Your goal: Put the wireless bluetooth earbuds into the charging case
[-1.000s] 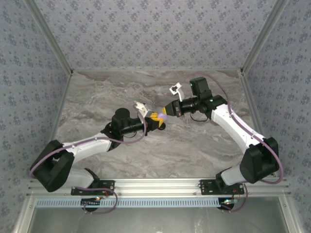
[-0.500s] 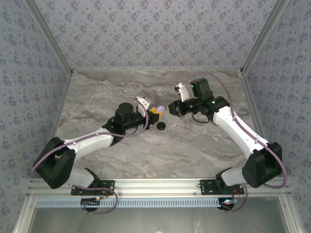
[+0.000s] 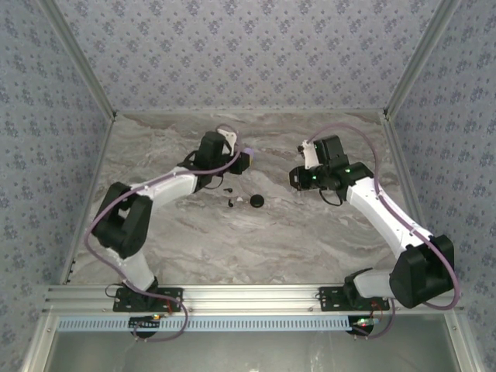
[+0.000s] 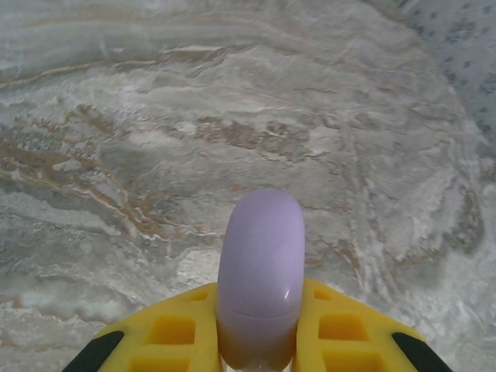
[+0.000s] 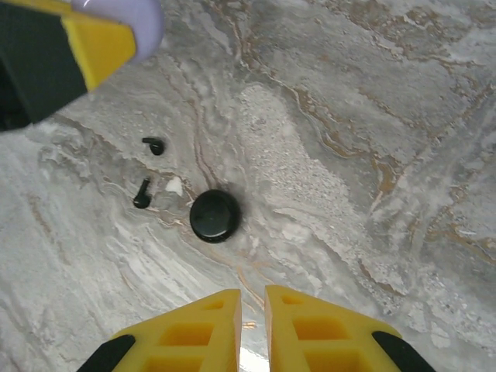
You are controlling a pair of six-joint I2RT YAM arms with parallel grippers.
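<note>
Clamped firmly in the left gripper point(image 3: 241, 161) point(image 4: 258, 325): a lavender charging case point(image 4: 260, 256), smooth and pill-shaped, standing on end between the yellow fingers point(image 4: 174, 329), with a faint seam across its lower part. Held clear of the marble table point(image 3: 310, 232), beyond the black round disc point(image 3: 256, 201) and a little to its left in the top view. Glimpsed again in the right wrist view as a lavender curve of the case point(image 5: 124, 19) at the upper left corner, up and to the left of the disc point(image 5: 215, 215), with one yellow-and-black finger beside it. Lying flat on the marble just left of the disc, apart from it and from each other: the two tiny black earbuds. Farther from the disc, the first earbud point(image 3: 228, 189) point(image 5: 154, 145), a short stubby speck. Nearer the disc, the second earbud point(image 3: 232, 203) point(image 5: 142, 194), with its thin stem showing. Neither touched by any finger, both outside the case. Raised off to the right of the disc and slightly beyond it in the top view: the right gripper point(image 3: 297, 177) point(image 5: 253, 298), its yellow fingers parted by a slim gap, with nothing between them but bare marble below. Seen through that wrist camera, the disc just ahead of the fingertips and a little left of the gap, resting alone on the table.
</note>
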